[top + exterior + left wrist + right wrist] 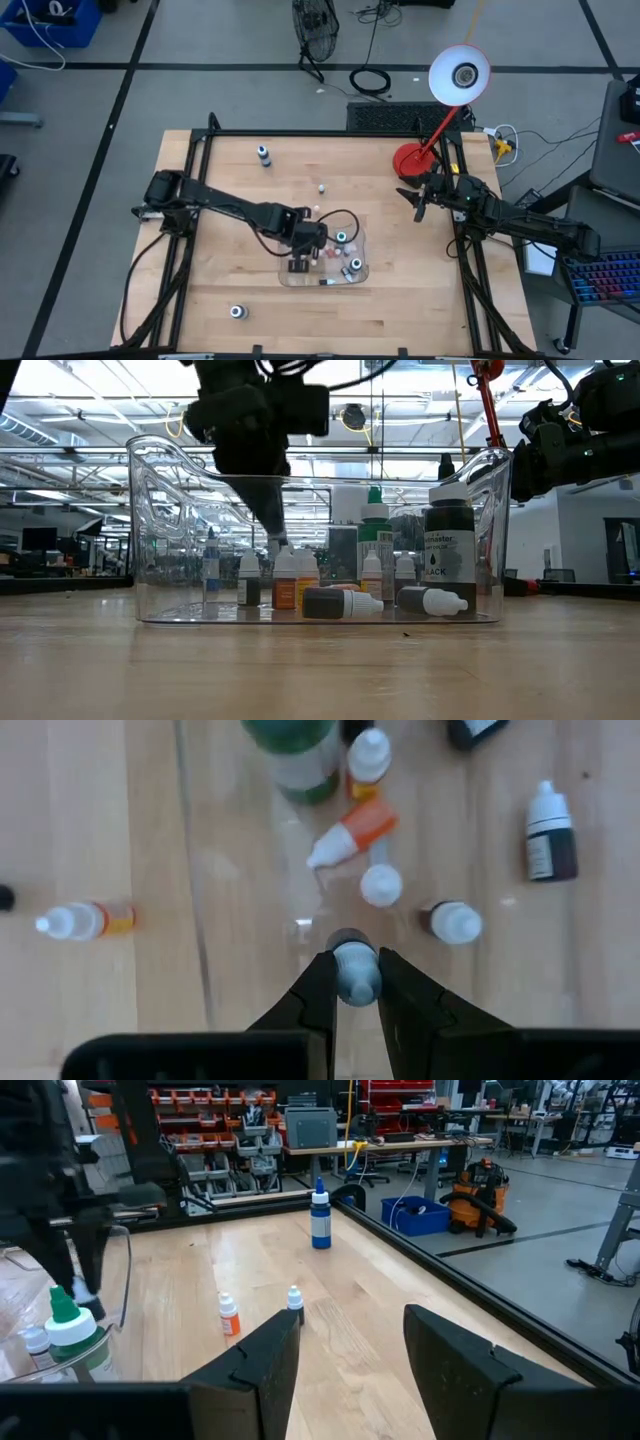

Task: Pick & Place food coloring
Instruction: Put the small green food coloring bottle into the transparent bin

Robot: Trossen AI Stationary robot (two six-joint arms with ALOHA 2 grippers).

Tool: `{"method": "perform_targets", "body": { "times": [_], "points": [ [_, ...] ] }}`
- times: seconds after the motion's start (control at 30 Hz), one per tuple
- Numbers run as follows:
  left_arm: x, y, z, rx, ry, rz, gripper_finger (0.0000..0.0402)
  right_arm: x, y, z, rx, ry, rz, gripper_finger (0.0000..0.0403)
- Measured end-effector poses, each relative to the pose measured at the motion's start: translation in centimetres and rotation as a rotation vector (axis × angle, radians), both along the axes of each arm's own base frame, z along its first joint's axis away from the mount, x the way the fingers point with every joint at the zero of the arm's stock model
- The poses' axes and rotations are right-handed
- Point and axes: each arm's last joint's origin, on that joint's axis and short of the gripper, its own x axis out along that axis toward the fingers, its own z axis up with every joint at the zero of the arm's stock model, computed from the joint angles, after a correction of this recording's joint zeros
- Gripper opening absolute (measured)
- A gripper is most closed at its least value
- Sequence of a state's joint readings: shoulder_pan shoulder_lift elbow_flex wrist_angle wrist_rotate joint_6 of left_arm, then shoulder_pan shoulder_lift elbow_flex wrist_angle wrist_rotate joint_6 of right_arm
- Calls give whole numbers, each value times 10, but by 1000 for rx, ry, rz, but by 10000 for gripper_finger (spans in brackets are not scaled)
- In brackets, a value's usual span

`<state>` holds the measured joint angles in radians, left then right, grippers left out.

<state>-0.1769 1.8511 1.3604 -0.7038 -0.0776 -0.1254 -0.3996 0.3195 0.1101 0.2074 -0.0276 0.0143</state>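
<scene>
**Left wrist view: one small bottle in the fingers, over the tray**

Left wrist view shows the left gripper (355, 982) closed on a tiny bottle (354, 970) with a pale bluish cap; the cap sits directly between the two dark fingers, touching both. It is held inside the wall of the clear tray (196, 920). Just beyond the fingertips stand or lie more small bottles: a white-capped one, a brown one at about 2 o'clock from the grip, an orange one lying on its side, and the big green-topped bottle (295, 755) farther away.

In the low view the tray (150, 510) already holds many bottles, among them a tall black one (449, 555) and two dark ones lying down, so I judge that most of the work is done.

What is left, in the high view: one larger bottle (237, 312) at 7 o'clock from the tray, near the front edge of the table (420, 300); two tiny bottles just outside the tray at about 11 and 12 o'clock; and a blue-and-white bottle (264, 154) far away at 11 o'clock.

The right gripper (345, 1345) waits at the right edge of the table, at 2 o'clock from the tray, with fingers apart and nothing between them
</scene>
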Motion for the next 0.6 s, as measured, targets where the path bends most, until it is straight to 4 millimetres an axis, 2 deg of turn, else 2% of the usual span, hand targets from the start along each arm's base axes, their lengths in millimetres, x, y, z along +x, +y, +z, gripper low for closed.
{"method": "perform_targets", "body": {
  "times": [0.2, 0.53, 0.6],
  "points": [
    [-5, 10, -14, -38, 32, 38, 51, 0, 0, 0, 0, 0, 0, 171],
    [-4, 12, -18, -85, 22, 43, 52, 0, 0, 0, 0, 0, 0, 171],
    [-4, 12, -18, -87, 22, 46, 69, 0, 0, 0, 0, -1, 0, 171]
  ]
}}
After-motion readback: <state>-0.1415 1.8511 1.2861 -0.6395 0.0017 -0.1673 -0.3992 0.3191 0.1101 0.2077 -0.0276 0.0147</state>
